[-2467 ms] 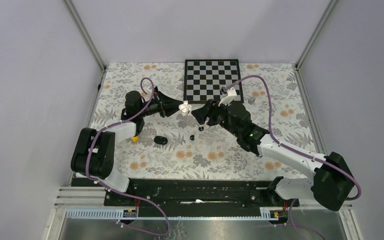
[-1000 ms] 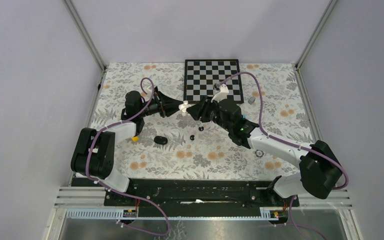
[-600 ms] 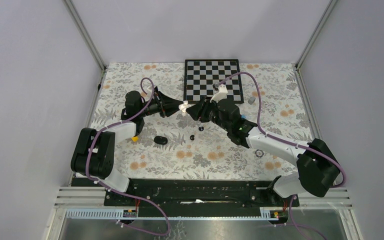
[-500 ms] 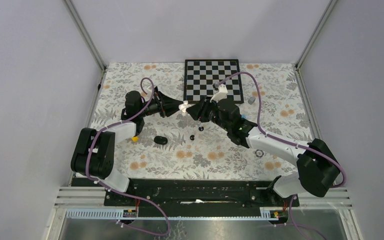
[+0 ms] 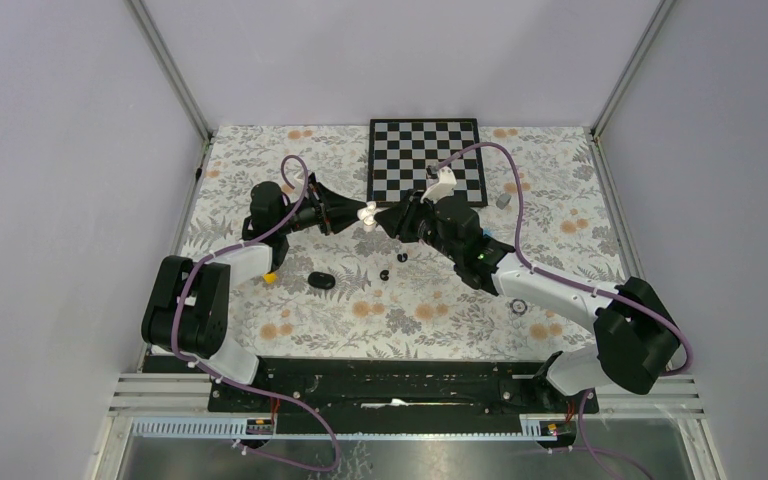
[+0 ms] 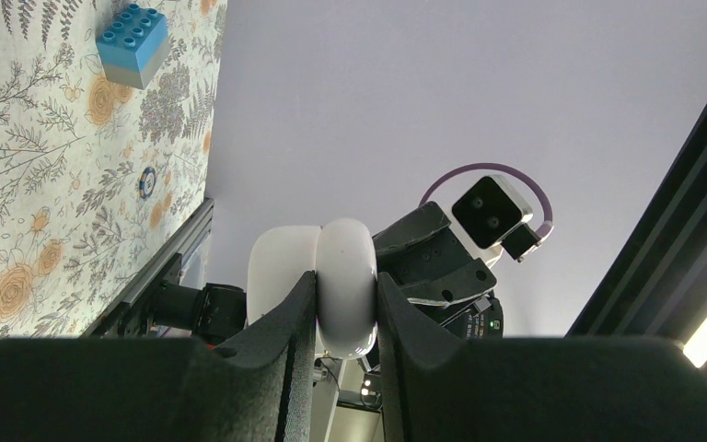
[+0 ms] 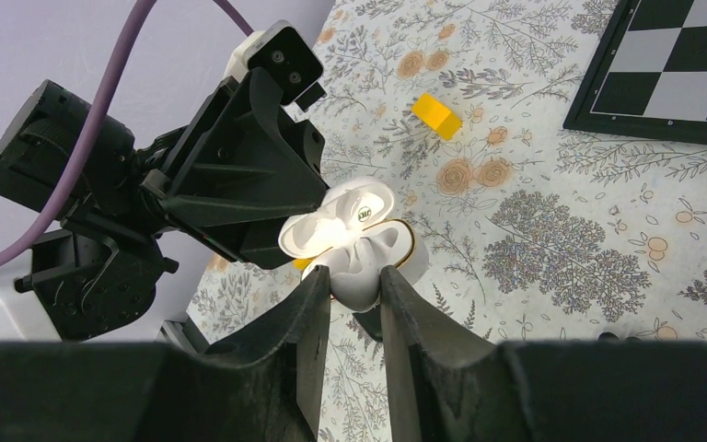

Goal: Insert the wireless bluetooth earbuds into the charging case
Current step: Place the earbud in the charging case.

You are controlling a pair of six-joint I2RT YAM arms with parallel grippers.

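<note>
While our left jaws clench the charging case aloft w/ lid open for loading, right jaws flank a white earbud; can't tell if gripping.

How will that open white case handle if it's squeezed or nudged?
Probably slippery: the case is glossy and rounded, pinched across curved sides by the left hand. Likely stiff, a hard shell. Its open lid looks hinged, so a push there may swing it.

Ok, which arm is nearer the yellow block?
Left. The left arm passes right beside the yellow block; the right arm reaches in from the opposite side, only as far as the white case.
</note>
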